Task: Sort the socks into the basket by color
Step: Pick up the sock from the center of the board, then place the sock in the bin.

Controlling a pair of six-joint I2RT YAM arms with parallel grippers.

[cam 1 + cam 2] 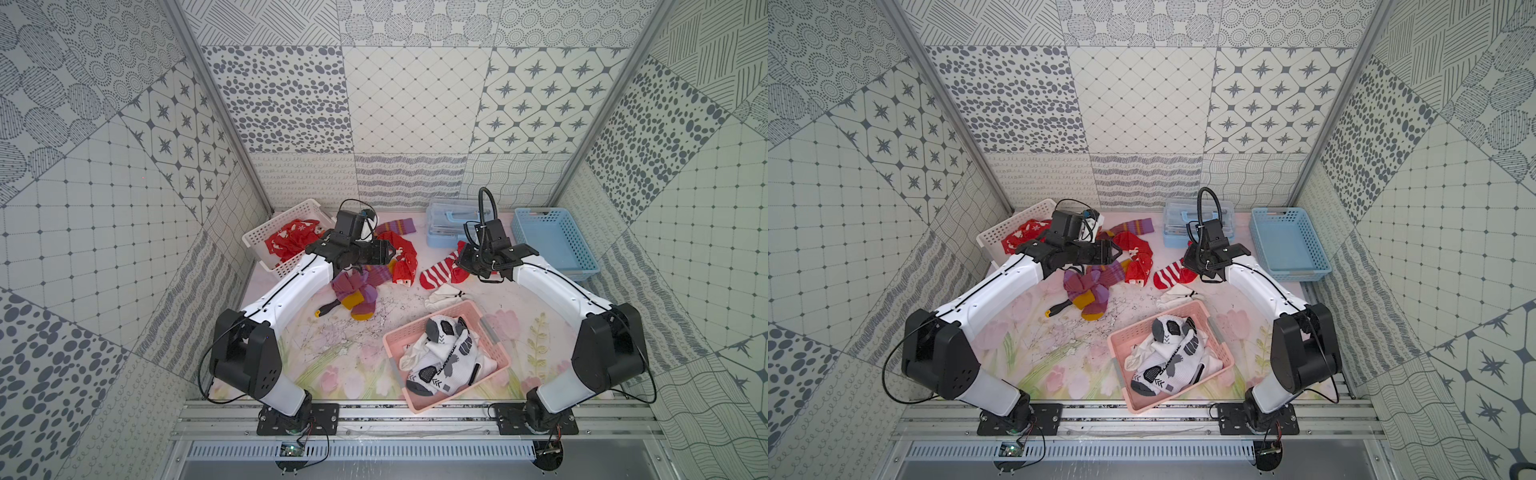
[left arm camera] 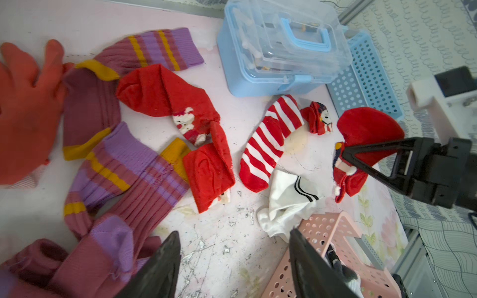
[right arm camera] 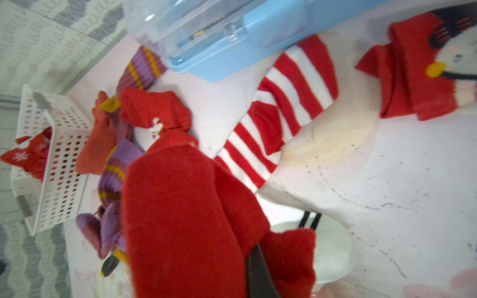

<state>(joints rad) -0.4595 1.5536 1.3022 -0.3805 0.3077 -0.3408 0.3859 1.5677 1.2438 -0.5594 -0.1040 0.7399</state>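
My right gripper (image 1: 460,261) is shut on a red sock (image 3: 180,219), which hangs lifted above the mat beside a red-and-white striped sock (image 1: 436,272). My left gripper (image 2: 234,232) is open and empty, hovering over loose red socks (image 1: 403,259) and purple socks with yellow toes (image 1: 357,291). Another purple sock (image 1: 395,227) lies farther back. A white sock (image 1: 444,296) lies just behind the pink basket (image 1: 419,322), which holds white socks with black-grey marks. The white basket (image 1: 274,220) at the back left holds red snowflake socks. At the back right, the blue basket (image 1: 557,249) is empty.
A blue clear-lidded toolbox (image 1: 449,230) stands at the back between the arms. An orange-red glove (image 2: 23,103) lies by the white basket. A yellow-and-black screwdriver (image 1: 328,309) rests next to the purple socks. Patterned walls close in three sides.
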